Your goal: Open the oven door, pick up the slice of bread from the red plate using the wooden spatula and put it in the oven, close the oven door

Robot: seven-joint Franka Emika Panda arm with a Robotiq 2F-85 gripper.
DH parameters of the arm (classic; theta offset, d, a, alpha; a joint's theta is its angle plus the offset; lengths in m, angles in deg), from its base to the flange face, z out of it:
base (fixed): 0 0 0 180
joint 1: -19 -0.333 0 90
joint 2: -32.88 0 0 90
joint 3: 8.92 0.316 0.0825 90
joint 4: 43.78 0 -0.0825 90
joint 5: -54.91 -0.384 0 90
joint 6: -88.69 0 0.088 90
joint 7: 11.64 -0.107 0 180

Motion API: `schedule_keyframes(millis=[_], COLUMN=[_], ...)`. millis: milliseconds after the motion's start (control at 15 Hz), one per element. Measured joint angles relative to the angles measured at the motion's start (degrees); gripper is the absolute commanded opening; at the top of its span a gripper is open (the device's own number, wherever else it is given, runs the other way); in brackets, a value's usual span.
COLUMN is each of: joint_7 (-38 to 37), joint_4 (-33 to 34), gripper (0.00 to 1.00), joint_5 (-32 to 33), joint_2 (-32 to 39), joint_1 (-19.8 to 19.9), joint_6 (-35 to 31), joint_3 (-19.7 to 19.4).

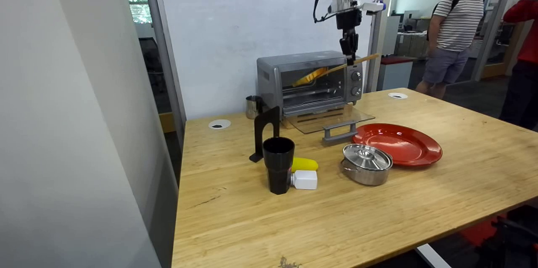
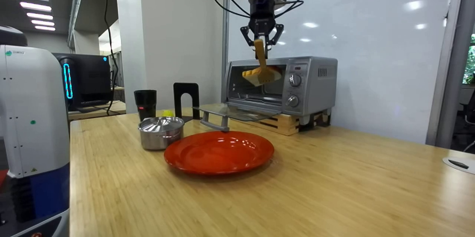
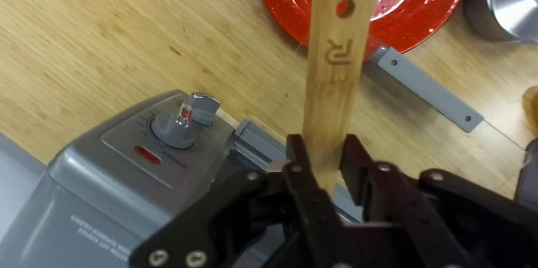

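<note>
So, loading step, by the look of it. Black metal gripper (image 3: 321, 150) clamped on the handle of the long light-brown wooden spatula (image 3: 336, 74); flat yellow slice of bread (image 1: 312, 74) sits on its lower, blade end, at the mouth of the boxy silver toaster oven (image 2: 293, 92), back edge of the pale wooden counter (image 1: 336, 226). How deep: can't tell. Grey-handled glass oven door (image 2: 237, 111) already down; round bright-red plate (image 1: 397, 144) just beside its handle, farther from that edge. Next likely needs: steady push inward, tilt so slice slides off, withdraw, close door.

The wrist view's top edge crops the red plate (image 3: 410, 5), and the gripper (image 3: 323, 146) partly hides the wooden spatula (image 3: 336, 79).
</note>
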Motion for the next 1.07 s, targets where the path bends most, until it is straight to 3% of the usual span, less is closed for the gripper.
schedule_keyframes(millis=[400,1067], joint_7=[2.45,4.06], joint_4=[0.75,-0.66], gripper=[0.06,0.06], joint_5=[-0.79,-1.35], joint_2=[-8.59,-12.2], joint_1=[-0.55,-0.77], joint_6=[7.87,9.09], joint_3=[2.24,3.9])
